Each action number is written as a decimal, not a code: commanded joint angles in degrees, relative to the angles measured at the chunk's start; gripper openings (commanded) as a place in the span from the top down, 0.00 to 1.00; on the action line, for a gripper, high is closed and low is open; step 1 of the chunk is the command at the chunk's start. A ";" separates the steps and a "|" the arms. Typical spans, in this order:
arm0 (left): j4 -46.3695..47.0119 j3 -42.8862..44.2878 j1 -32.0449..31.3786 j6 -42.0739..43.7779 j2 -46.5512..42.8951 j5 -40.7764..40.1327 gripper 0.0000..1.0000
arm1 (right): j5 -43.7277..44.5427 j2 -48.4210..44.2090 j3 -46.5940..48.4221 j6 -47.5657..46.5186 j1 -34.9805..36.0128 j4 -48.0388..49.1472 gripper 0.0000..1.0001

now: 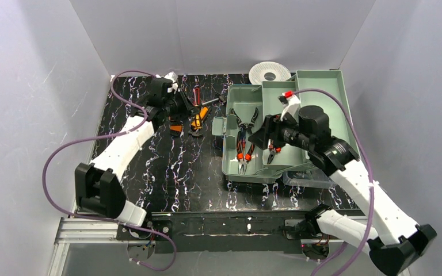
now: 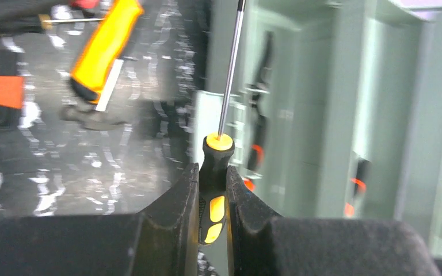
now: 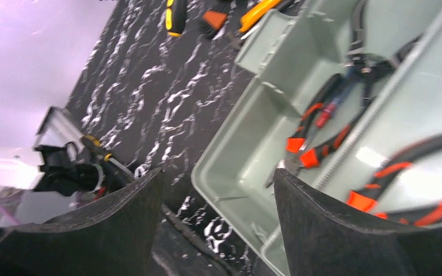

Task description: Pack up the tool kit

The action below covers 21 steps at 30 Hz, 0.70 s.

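Note:
The pale-green tool kit box (image 1: 322,92) lies open at the right of the mat. Two red-and-black pliers (image 1: 243,141) lie in its compartments, and they also show in the right wrist view as pliers (image 3: 322,123). My left gripper (image 2: 213,184) is shut on a black-and-yellow screwdriver (image 2: 217,152) by its handle. The steel shaft points toward the box wall (image 2: 322,115). From above, the left gripper (image 1: 179,107) is at the back left among loose tools. My right gripper (image 3: 218,178) hangs open and empty over the middle of the box, and it is seen from above as the right gripper (image 1: 263,135).
Loose on the mat by the left gripper are an orange-handled tool (image 1: 198,121), a red screwdriver (image 1: 196,95) and an orange-and-black tool (image 1: 175,127). A white spool (image 1: 269,72) stands behind the box. The clear lid (image 1: 308,179) lies at the box's front right.

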 commanded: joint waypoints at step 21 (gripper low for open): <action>45.46 -14.62 -11.89 -27.78 -7.63 25.32 1.00 | -7.81 17.05 10.14 5.99 4.97 14.53 0.37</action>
